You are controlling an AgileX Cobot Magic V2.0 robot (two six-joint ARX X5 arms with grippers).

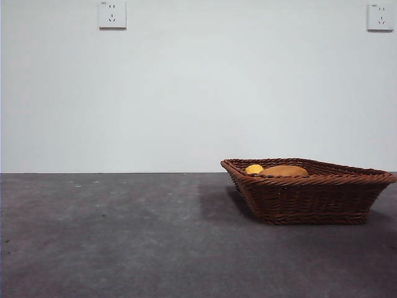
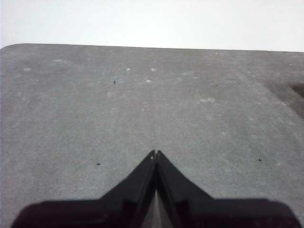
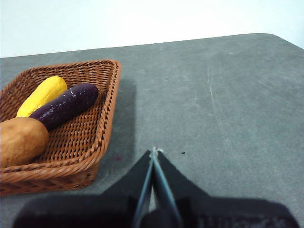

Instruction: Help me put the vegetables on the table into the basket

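The wicker basket (image 1: 307, 198) stands on the dark grey table (image 1: 124, 236) at the right. In the front view the potato (image 1: 284, 171) and the yellow corn-like piece (image 1: 254, 169) show over its rim. The right wrist view shows the basket (image 3: 102, 128) holding the potato (image 3: 19, 141), the yellow piece (image 3: 42, 95) and the dark purple one (image 3: 66, 105). My right gripper (image 3: 154, 153) is shut and empty, beside the basket over bare table. My left gripper (image 2: 155, 155) is shut and empty over bare table (image 2: 142, 104). Neither arm shows in the front view.
A white wall stands behind the table with two sockets, one at upper left (image 1: 112, 15) and one at upper right (image 1: 380, 17). The table's far edge and a rounded corner (image 3: 270, 37) show in the right wrist view.
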